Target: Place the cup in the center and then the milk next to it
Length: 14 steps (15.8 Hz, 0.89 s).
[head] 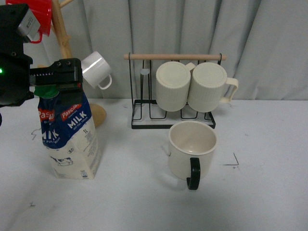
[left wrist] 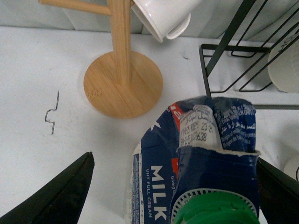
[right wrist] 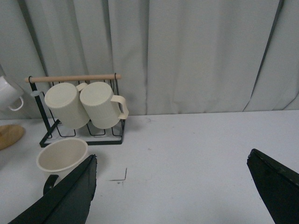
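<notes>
Nearest the front camera stands the wide cream mug [head: 192,149] with a black curved handle, upright on the pale grey bench [head: 144,202], its handle turned toward the camera. It sits on the marked centre patch [head: 222,155]. One small black corner mark [head: 235,161] lies on the bench to its right, and another shows just at its left edge.

Well apart from it, toward the left of the bench, the tall blue-and-white milk carton [head: 70,139] with a round green cap [head: 45,90] stands on its base, its gable top crumpled. The left end effector [left wrist: 175,157] sits at the carton's top with its black fingers [left wrist: 60,196] spread to either side. The left wrist view shows bare bench between one finger and the carton, so the grip is released; whether the other finger touches the carton cannot be told.

The right end effector [right wrist: 172,156] hangs over bare bench, its fingers wide apart with nothing between them.

Behind the carton rises a wooden mug tree [head: 61,33] on a round base, carrying a small white mug [head: 96,70] and a red cup [head: 41,12]. Behind the wide cream mug, a black wire rack [head: 154,115] with a wooden bar holds two ribbed cream mugs [head: 173,85], their bottoms facing the camera, before a grey curtain [head: 260,29].
</notes>
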Each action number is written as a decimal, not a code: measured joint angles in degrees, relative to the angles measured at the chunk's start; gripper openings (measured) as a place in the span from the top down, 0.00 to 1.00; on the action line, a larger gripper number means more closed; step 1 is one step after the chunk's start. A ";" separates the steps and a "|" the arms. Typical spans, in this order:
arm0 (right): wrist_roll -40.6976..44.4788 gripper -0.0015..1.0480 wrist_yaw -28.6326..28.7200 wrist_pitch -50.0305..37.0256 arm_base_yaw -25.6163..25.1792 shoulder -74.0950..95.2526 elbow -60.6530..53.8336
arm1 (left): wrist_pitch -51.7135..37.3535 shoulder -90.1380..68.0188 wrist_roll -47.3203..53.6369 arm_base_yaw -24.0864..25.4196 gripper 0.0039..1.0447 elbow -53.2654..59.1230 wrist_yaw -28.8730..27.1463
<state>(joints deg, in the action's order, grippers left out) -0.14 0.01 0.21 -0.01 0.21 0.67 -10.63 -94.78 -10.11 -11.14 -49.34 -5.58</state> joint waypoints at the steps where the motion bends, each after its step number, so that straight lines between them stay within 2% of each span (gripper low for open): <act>1: 0.00 0.06 0.00 -0.02 0.00 0.00 0.00 | 0.09 -0.46 -0.04 -0.22 0.06 0.20 -0.15; 3: 0.00 0.06 0.00 -0.02 0.00 0.00 0.00 | 0.63 -1.29 -0.04 -0.81 0.06 0.87 -0.44; 4: 0.00 0.06 0.00 -0.02 0.00 0.00 0.00 | 0.79 -1.53 -0.07 -0.85 0.12 1.14 -0.42; 6: 0.00 0.06 0.00 -0.02 0.00 0.00 0.00 | 1.20 -1.62 -0.04 -1.14 0.27 1.25 -0.68; 10: 0.00 0.06 0.00 -0.02 0.00 0.00 0.00 | 2.10 -1.57 -0.02 -1.51 0.71 1.25 -1.03; 14: 0.00 0.06 0.00 0.00 0.00 0.00 0.00 | 2.36 -1.42 0.02 -1.86 0.96 1.25 -1.31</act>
<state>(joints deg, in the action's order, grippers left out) -0.14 0.01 0.21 -0.01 0.21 0.67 -8.27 -96.20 -10.09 -12.99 -48.10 -6.90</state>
